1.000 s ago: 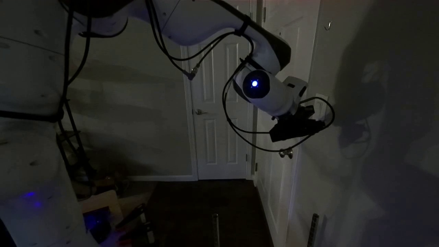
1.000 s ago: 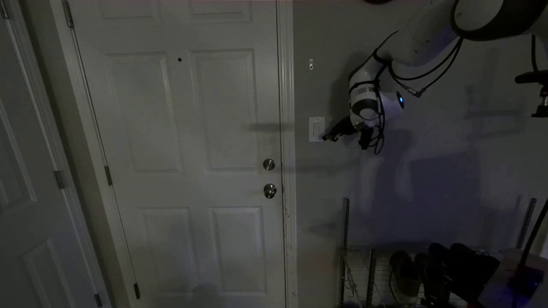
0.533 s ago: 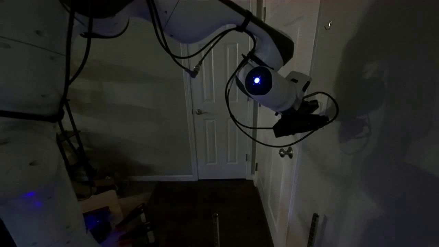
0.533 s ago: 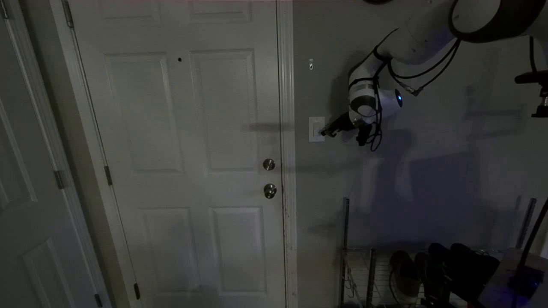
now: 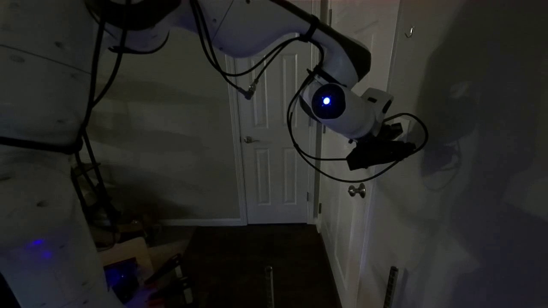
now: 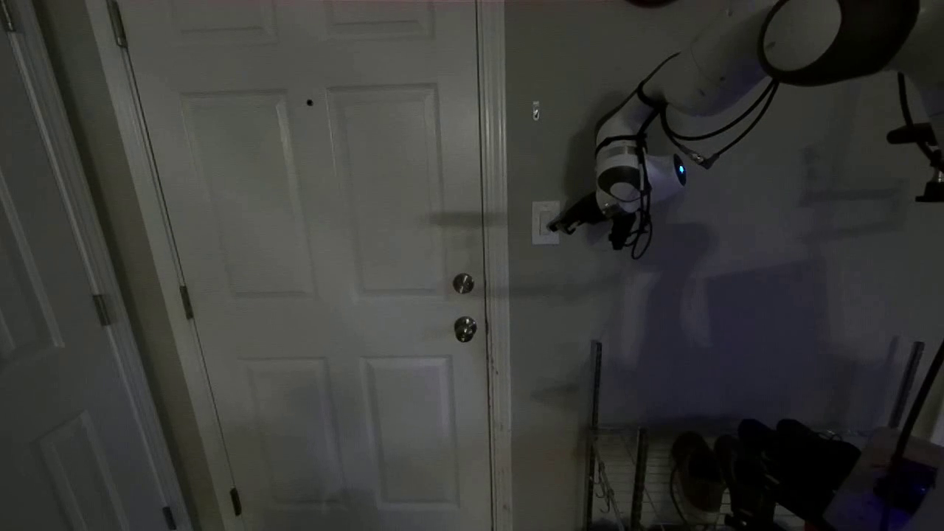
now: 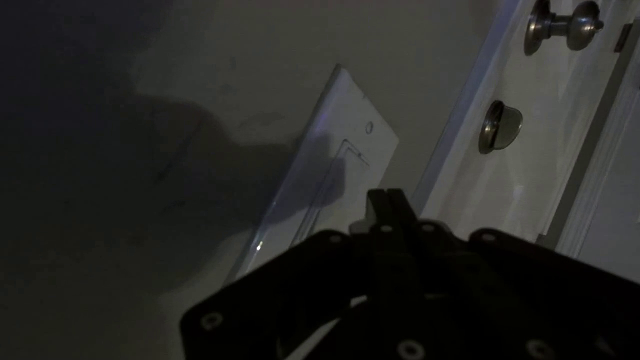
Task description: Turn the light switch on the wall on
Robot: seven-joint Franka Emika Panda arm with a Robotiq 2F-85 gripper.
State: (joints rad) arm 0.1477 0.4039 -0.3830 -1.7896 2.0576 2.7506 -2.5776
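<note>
The light switch (image 6: 543, 215) is a pale upright plate with a rocker, on the grey wall (image 6: 546, 310) right of the door frame. In an exterior view it is partly hidden behind the gripper and cable (image 5: 406, 124). My black gripper (image 6: 554, 228) points at the switch, its tips overlapping the lower right of the rocker. In the wrist view the plate (image 7: 345, 105) stands slanted, and my gripper (image 7: 387, 192) is shut with its fingertips together and nothing between them. The tips overlap the rocker's side; I cannot tell whether they touch it. The room is dark.
A white panelled door (image 6: 310, 324) with two knobs (image 6: 464, 329) is left of the switch. A wall hook (image 6: 536, 110) is above it. A wire shoe rack (image 6: 638, 472) with shoes stands below. A cable loop (image 5: 424, 132) hangs around the gripper.
My gripper has moved up and closer to the switch, from the plate's lower right corner to over the lower part of the rocker. The room stays dark.
</note>
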